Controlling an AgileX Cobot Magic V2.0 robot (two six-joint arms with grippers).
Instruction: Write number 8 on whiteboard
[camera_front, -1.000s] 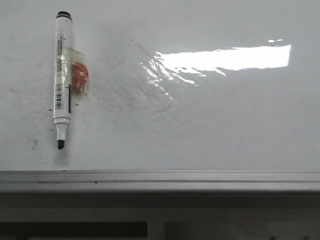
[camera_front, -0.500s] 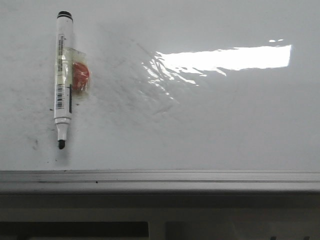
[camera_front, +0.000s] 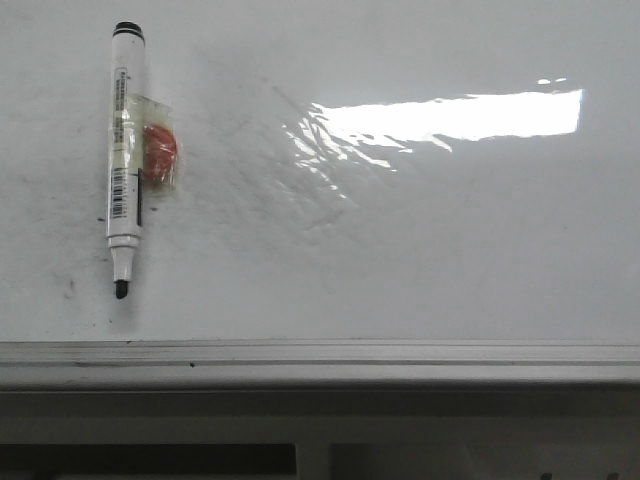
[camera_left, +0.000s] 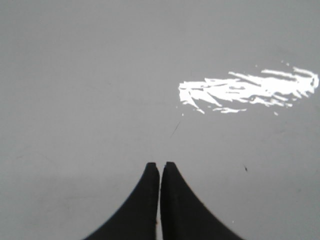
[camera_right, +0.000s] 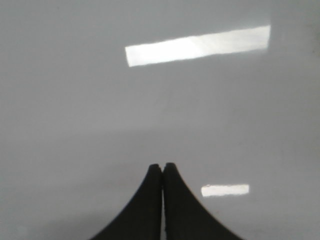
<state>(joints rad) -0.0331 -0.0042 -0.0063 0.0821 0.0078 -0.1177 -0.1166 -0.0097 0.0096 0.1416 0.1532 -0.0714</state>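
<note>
We are looking at the whiteboard (camera_front: 400, 260), bare of any 8, a marker (camera_front: 127, 160) lying uncapped at its left with a taped red piece (camera_front: 160, 152) alongside. Both end effectors, left (camera_left: 160, 167) and right (camera_right: 162, 167), are hovering closed and gripping nothing over plain board, away from the marker.

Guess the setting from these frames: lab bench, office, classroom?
Probably a lab test rig, though little shows. A glossy whiteboard fills the front view, a grey edge rail along its near side, and an uncapped marker with an orange piece taped on lies on it.
</note>
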